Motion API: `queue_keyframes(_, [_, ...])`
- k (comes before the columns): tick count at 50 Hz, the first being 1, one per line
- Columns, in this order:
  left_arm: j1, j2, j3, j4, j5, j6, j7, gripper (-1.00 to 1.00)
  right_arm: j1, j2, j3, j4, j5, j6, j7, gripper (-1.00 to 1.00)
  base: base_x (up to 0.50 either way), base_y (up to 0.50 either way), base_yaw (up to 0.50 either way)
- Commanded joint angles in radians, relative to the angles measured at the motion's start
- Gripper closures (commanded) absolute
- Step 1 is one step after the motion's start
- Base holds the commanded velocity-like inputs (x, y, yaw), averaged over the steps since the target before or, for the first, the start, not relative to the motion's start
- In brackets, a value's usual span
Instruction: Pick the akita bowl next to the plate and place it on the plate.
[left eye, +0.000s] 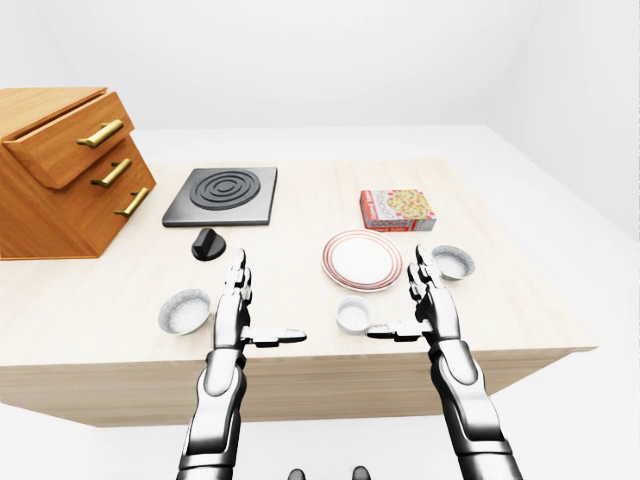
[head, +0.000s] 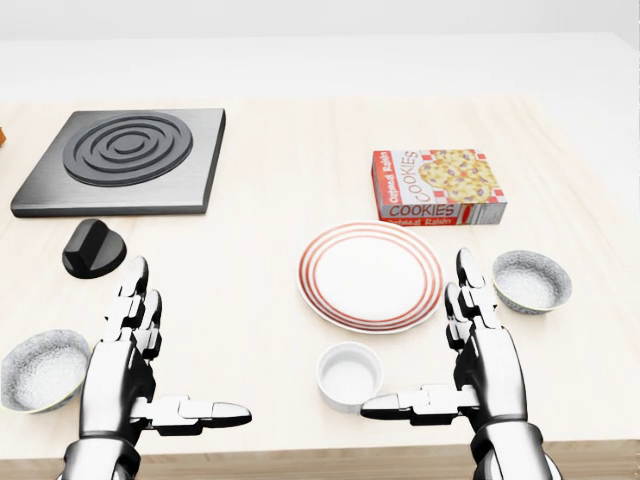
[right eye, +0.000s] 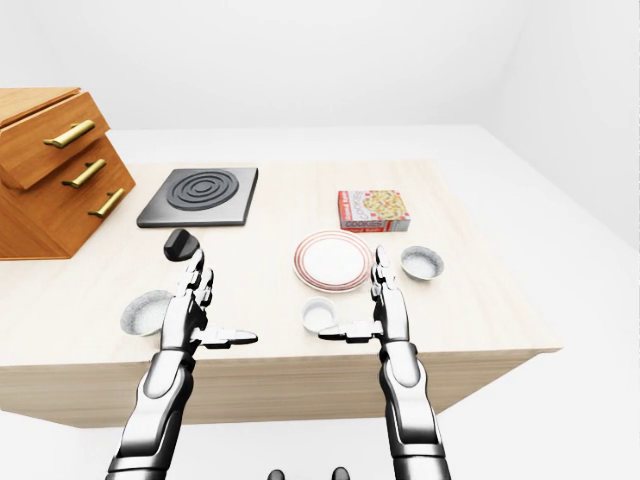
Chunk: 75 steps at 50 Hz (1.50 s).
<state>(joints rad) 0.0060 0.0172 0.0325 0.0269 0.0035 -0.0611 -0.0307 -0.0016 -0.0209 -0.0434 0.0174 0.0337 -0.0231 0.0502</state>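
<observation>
A white plate (head: 370, 275) with red rings lies on the light wooden table (head: 270, 200). Just right of it sits a grey speckled akita bowl (head: 531, 281), upright and empty. A second, similar bowl (head: 43, 370) sits far to the left near the table's near edge. My right hand (head: 415, 335) hovers open between the plate and the near bowl, fingers up and thumb pointing left, touching nothing. My left hand (head: 190, 340) is open too, right of the far-left bowl, thumb pointing right.
A small white ramekin (head: 350, 375) stands just below the plate, between my thumbs. A cookies box (head: 435, 186) lies above the plate. A black stove plate (head: 125, 158) and a black knob (head: 93, 248) sit upper left. A wooden drawer cabinet (left eye: 60, 170) stands far left.
</observation>
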Motion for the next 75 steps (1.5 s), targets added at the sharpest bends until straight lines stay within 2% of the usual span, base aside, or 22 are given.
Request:
queue_keyframes(1, [-0.002,0.0,0.0,0.004,0.0,-0.002,0.001,-1.0,-0.001,0.0,0.0,-0.003,0.0,0.004,0.0,-1.0,0.0,-0.26,0.0])
queue_keyframes(11, [0.002,0.0,-0.001,-0.008,0.002,0.004,0.002,-1.0,-0.001,-0.001,-0.001,-0.004,0.0,0.003,0.0,-1.0,0.0,-0.26,0.0])
queue_keyframes(14, [-0.002,0.0,0.001,0.004,0.002,-0.005,0.002,-1.0,0.0,-0.001,-0.001,0.0,-0.001,-0.001,0.001,-1.0,0.0,-0.26,0.0])
queue_keyframes(21, [0.001,0.0,0.0,-0.005,0.002,0.001,0.003,-1.0,0.0,0.0,-0.001,-0.001,-0.001,-0.001,0.001,-1.0,0.0,-0.26,0.0])
queue_keyframes(23, [-0.001,0.0,0.001,0.006,0.002,-0.008,0.002,-1.0,0.001,0.0,0.0,-0.003,-0.003,-0.001,0.0,-1.0,0.0,-0.23,0.0])
queue_keyframes(31, [-0.002,0.001,0.001,0.003,0.002,-0.005,0.002,-1.0,0.0,0.0,0.001,-0.002,-0.005,-0.002,-0.001,-1.0,0.0,-0.21,0.0])
queue_keyframes(32, [-0.003,0.001,0.001,0.004,0.002,-0.005,0.002,-1.0,-0.008,0.002,-0.003,0.008,-0.012,-0.009,-0.017,-1.0,0.0,-0.15,0.0])
queue_keyframes(33, [-0.004,0.001,0.002,0.005,0.002,-0.005,0.002,-1.0,-0.016,-0.001,0.0,0.028,-0.036,-0.03,-0.033,-1.0,0.0,0.0,0.0])
queue_keyframes(36, [-0.005,0.001,0.005,0.002,0.001,0.0,0.008,-1.0,-0.005,0.003,0.022,0.034,-0.077,-0.033,-0.044,-1.0,0.0,0.0,0.0])
queue_keyframes(39, [-0.008,0.002,0.006,0.008,0.001,-0.004,0.009,-1.0,-0.003,0.006,0.025,0.033,-0.087,-0.033,-0.05,-1.0,0.0,0.0,0.0])
queue_keyframes(40, [-0.008,0.002,0.006,0.013,0.001,-0.01,0.008,-1.0,0.01,0.003,0.031,0.009,-0.069,-0.018,-0.018,-1.0,0.0,0.0,0.0])
queue_keyframes(41, [-0.007,0.002,0.005,0.009,0.001,-0.008,0.009,-1.0,0.015,0.003,0.034,-0.006,-0.063,0.01,-0.002,-1.0,0.0,0.0,0.0])
queue_keyframes(42, [-0.009,0.002,0.006,0.014,0.0,-0.012,0.009,-1.0,0.02,0.004,0.04,-0.003,-0.081,-0.018,-0.007,-1.0,0.0,0.0,0.0])
queue_keyframes(45, [-0.008,0.002,0.006,0.011,0.0,-0.01,0.009,-1.0,0.037,0.002,0.051,-0.019,-0.086,-0.019,0.023,-1.0,0.0,0.0,0.0])
queue_keyframes(46, [-0.005,0.002,0.005,0.003,0.001,-0.005,0.01,-1.0,0.039,0.002,0.051,-0.009,-0.095,-0.042,0.021,-1.0,0.0,0.0,0.0])
queue_keyframes(48, [-0.004,0.002,0.004,0.001,0.001,-0.003,0.01,-1.0,0.037,0.003,0.05,-0.008,-0.096,-0.038,0.026,-1.0,0.16,0.0,0.0])
queue_keyframes(49, [-0.003,0.001,0.004,-0.001,0.001,-0.003,0.01,-1.0,0.042,0.003,0.049,-0.026,-0.093,-0.024,0.032,-1.0,0.27,0.0,0.0])
queue_keyframes(75, [-0.005,0.002,0.005,0.004,0.0,-0.006,0.008,-1.0,0.044,0.006,0.044,-0.028,-0.087,-0.028,0.042,-1.0,0.32,0.0,0.0])
